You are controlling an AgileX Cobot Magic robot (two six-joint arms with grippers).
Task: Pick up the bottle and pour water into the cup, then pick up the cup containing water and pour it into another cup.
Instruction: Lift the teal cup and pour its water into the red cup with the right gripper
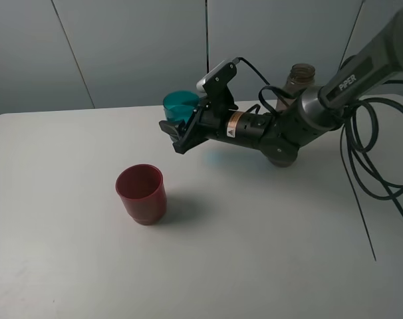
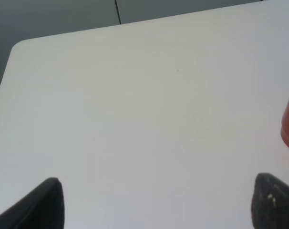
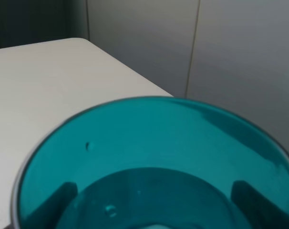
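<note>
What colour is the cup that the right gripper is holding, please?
The cup is translucent teal-blue, seen best in the right wrist view.

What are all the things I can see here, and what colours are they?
teal cup: one, see-through teal, held off the table in the right gripper.
red cup: one, dark red, standing on the table, nearer the camera and left of the teal cup.
bottle: one, smoky grey-brown, at the back, mostly hidden behind the right arm; only its open neck shows.
table: one, white, under everything.
cables: a few, black, looping on the right.
right gripper: one, black, shut on the teal cup.
left gripper: one, black, open over bare table, seen only in its wrist view.
</note>
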